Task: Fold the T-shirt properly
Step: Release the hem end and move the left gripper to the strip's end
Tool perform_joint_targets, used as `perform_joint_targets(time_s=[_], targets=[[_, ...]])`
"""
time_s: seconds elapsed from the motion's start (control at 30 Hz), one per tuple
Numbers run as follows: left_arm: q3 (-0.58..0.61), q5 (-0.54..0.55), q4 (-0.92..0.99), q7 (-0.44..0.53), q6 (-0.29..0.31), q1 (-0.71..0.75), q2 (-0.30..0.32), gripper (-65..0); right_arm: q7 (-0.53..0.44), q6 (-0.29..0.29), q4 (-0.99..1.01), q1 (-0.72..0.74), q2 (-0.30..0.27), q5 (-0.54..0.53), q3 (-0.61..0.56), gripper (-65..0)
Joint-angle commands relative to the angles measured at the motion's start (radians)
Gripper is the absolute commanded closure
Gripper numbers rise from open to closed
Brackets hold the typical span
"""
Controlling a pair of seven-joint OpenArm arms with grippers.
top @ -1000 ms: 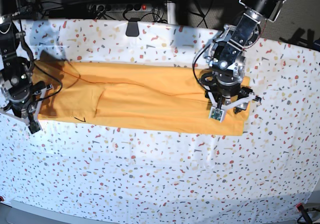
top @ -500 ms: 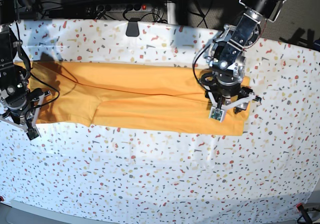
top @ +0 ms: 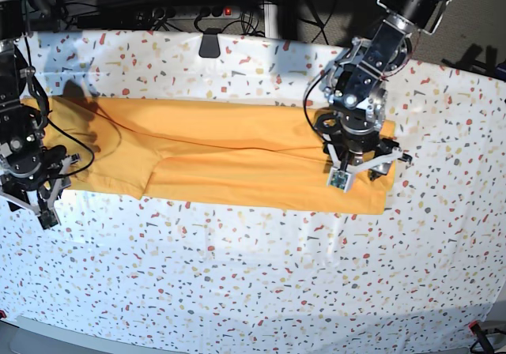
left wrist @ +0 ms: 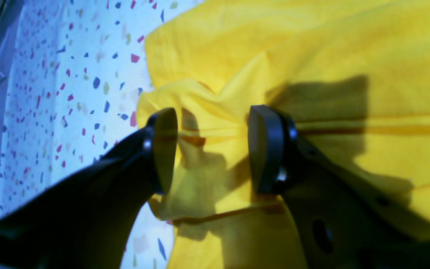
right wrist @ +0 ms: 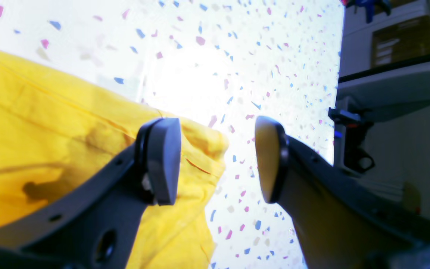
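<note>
1. Right gripper (right wrist: 218, 160): jaws spread, nothing between them; near finger sat over the T-shirt (top: 237, 152) corner, far finger over bare surface (top: 261, 283); cloth edge lay just under and beside the gap, not pinched.
2. Left gripper (left wrist: 211, 149): jaws spread too, poised over a bunched fold at the shirt's end; cloth showed in the gap, but I couldn't tell if the pads touched it; no clamp visible.
3. T-shirt: lay flat on the speckled surface as a long band running side to side, already doubled lengthwise with a diagonal crease left of centre; one arm at each end.
4. Step, my read: lengthwise fold done and laid out; neither gripper held cloth; the crosswise fold looked like the next stage.
5. Next move, my read: each gripper would need to close on a corner catching all layers, then carry one end over the other; risk was catching the top layer only at the bunched end, or dragging the band askew.
6. Views: base gave the whole band and both arms, but jaw gaps were too small to judge; right wrist showed the free corner and bare surface past it; left wrist showed the puckered fold and seam, which base didn't show.
</note>
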State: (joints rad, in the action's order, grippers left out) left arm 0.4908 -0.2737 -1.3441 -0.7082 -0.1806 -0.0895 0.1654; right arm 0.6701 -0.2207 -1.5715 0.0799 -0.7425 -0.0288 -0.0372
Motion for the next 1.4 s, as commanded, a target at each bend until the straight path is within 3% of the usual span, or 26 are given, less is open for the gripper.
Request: perform_joint_targets(time_s=[0.0,0.2,0.3,0.57,0.67,0.77,0.9,1.0,1.17,1.37], targets=[[0.007,0.073,0.001,-0.118,0.064,0.006,-0.004,-31.4,-0.012,0.019,-0.014,0.023,-0.025,-0.015,0.011,-31.7],[0.007,0.089,-0.158,-0.162,0.064,-0.045,0.002,-31.4,-0.021,0.019,-0.015,0.023,-0.024,-0.107,0.011,-31.7],[0.005,0.129,-0.196,-0.162,0.065,-0.095,0.005,-31.4,-0.024,0.019,-0.023,0.023,-0.024,-0.106,0.011,-31.7],[0.005,0.105,-0.195,-0.184,0.065,-0.194,0.021,-31.4,-0.016,0.019,-0.046,0.031,-0.019,-0.103,0.012,-31.7],[0.005,0.188,-0.196,-0.240,0.065,-0.190,0.062,-31.4,-0.013,0.019,-0.046,0.037,-0.013,-0.103,0.012,-31.7],[0.005,0.330,-0.195,-0.235,0.066,-0.187,0.117,-31.4,-0.016,0.019,-0.046,0.037,-0.013,-0.103,0.012,-31.6],[0.005,0.385,-0.196,-0.274,0.065,-0.187,0.169,-31.4,-0.013,0.019,-0.046,0.043,-0.008,-0.102,0.012,-31.6],[0.005,0.425,-0.196,-0.292,0.066,-0.166,0.164,-31.4,-0.010,0.019,-0.046,0.042,0.004,-0.103,0.012,-31.6],[0.005,0.412,-0.196,-0.195,0.084,-0.080,0.151,-31.4,-0.006,0.019,-0.046,0.042,0.026,-0.102,0.012,-31.6],[0.005,0.217,-0.187,-0.100,0.106,-0.018,0.174,-31.4,-0.004,0.019,-0.046,0.042,0.057,-0.103,0.012,-31.6]])
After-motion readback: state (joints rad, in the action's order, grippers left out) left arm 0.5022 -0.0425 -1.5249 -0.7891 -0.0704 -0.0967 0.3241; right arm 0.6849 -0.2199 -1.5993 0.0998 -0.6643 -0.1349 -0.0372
